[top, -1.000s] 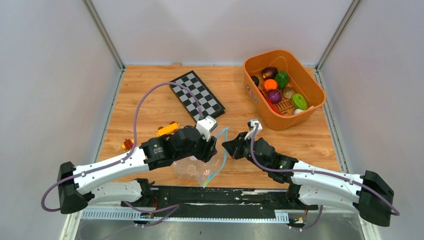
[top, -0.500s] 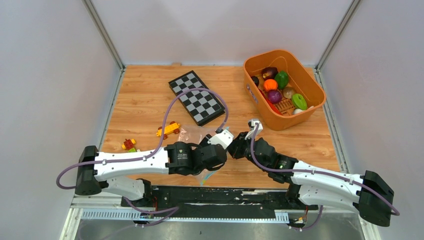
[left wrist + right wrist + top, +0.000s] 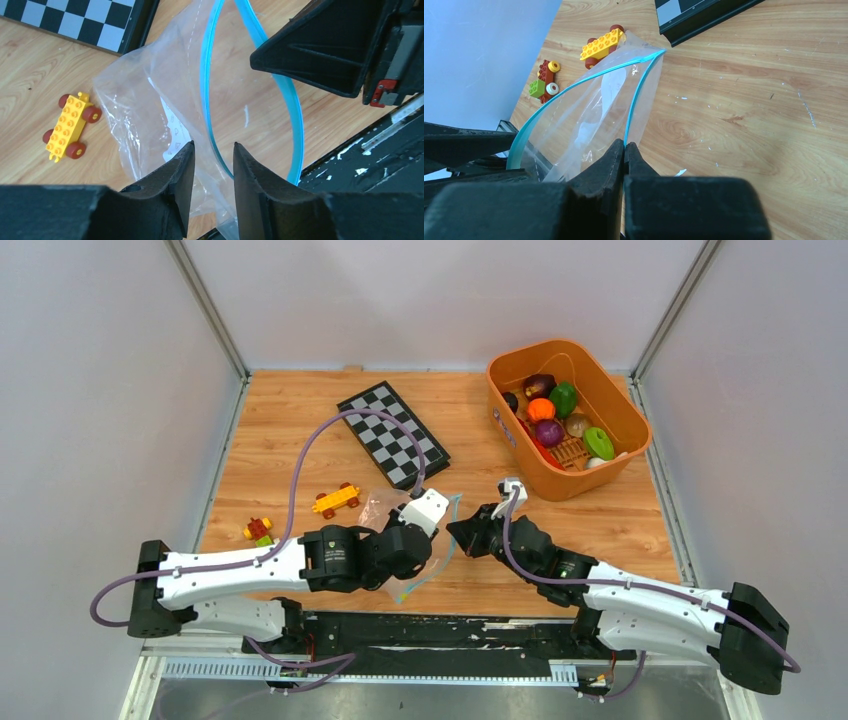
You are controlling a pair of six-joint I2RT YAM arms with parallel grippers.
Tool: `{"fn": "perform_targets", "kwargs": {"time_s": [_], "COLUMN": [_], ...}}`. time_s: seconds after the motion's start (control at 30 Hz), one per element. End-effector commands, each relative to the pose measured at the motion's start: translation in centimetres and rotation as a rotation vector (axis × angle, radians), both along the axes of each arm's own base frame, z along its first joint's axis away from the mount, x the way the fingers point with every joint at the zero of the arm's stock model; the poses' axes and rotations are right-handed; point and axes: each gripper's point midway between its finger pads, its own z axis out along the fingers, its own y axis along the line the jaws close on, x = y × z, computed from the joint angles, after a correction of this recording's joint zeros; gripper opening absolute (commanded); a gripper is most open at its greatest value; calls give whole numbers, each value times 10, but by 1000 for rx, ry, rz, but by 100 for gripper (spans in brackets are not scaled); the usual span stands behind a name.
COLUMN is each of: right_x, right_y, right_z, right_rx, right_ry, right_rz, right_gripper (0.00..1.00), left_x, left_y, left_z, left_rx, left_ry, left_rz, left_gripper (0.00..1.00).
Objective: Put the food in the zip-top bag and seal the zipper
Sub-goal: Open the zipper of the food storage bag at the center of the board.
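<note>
At front-centre of table [image 3: 300,420]: bag [image 3: 135,100] status? (A)

Clear bag sits between both grippers, just beside yellow toy car [image 3: 70,125]. Mouth is spread into a leaf-shaped loop, outlined by the light-blue zipper [image 3: 204,75]. (B)

R gripper [image 3: 624,145] condition? (A)

Fingers pressed together, pinching one lip of zipper. Film runs away from that pinch toward the toy car. (B)

L gripper [image 3: 214,147]? (A)

Fingers apart w/ a clear gap. Opposite zipper lip passes through that gap. Contact w/ either finger can't be confirmed from wrist view. R gripper's black finger sits just across the loop from it. (B)

Any readable markings? (A)

White label [image 3: 175,132] on bag carries faint grey print, too small to read. Small pale mark on outer left wall of basket [image 3: 540,475]: illegible. (B)

Food [image 3: 549,432] location? (A)

Visible pcs lie in the orange basket at far-right corner, well apart from bag: orange, purple, two green, dark. (B)

Other items on table? (A)

Checkerboard [image 3: 393,433] lies flat at far-centre, behind bag. Brick pieces [image 3: 258,530] sit left of toy car, near L arm. (B)
</note>
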Motion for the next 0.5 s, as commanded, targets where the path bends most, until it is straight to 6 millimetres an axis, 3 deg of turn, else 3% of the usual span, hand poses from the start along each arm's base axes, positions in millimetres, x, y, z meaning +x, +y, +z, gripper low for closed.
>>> {"fn": "perform_targets", "kwargs": {"time_s": [0.0,0.37,0.47], "right_x": [2,2,2], "right_y": [-2,-1,1], "right_z": [11,11,10], "right_rx": [19,19,17], "right_ry": [-23,-26,-28], "right_rz": [-5,-1,4], "right_gripper": [0,0,0], "left_x": [0,5,6], "left_y": [-13,-9,-8], "left_z": [16,6,5], "left_rx": [-113,-67,-61], "left_ry": [-15,-31,-38], "left_rz": [-5,25,33], "left_gripper": [42,37,30]}}
